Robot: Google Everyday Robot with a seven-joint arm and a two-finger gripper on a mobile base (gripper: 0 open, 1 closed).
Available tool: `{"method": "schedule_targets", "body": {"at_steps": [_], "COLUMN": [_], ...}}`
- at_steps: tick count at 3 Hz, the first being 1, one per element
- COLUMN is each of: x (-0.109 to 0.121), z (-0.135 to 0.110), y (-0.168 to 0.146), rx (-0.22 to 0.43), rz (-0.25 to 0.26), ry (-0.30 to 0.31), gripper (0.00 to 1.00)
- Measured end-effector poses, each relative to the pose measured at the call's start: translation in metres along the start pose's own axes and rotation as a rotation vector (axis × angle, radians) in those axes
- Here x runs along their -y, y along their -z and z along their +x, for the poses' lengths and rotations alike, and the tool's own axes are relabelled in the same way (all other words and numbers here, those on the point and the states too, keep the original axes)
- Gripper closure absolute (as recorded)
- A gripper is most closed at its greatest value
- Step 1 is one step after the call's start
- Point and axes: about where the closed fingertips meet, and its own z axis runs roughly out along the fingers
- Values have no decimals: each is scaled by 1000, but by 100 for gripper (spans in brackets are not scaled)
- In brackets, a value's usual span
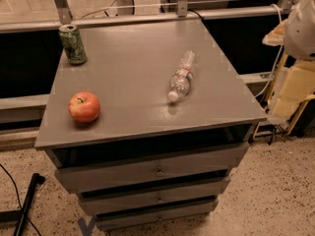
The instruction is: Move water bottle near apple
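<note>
The water bottle (181,76) is clear and ribbed and lies on its side right of the middle of the grey cabinet top (133,58). Its white cap points toward the front edge. The apple (84,107), red-orange, sits near the front left of the top, well apart from the bottle. My gripper (291,90) is a cream-coloured piece hanging off the arm at the right edge of the camera view. It is beyond the cabinet's right side, well above the height of the top, and is clear of the bottle.
A green drink can (73,44) stands upright at the back left corner. The cabinet has drawers (157,171) below its top. A metal rail (147,17) runs behind it. A dark pole (27,200) lies on the speckled floor at the lower left.
</note>
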Motion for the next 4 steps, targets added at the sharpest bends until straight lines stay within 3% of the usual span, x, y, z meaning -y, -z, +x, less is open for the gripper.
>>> {"method": "schedule_targets", "body": {"at_steps": [1,2,3,4], "x": [39,106,149,179], "z": [-12,-35,-79,-95], "y": [-8,-46,-97,-98], "rx": [-13,-73,-18,21], "rz": [20,-33,-94,-24], "ry": [143,380,502,509], "gripper": [0,0,0,0]}}
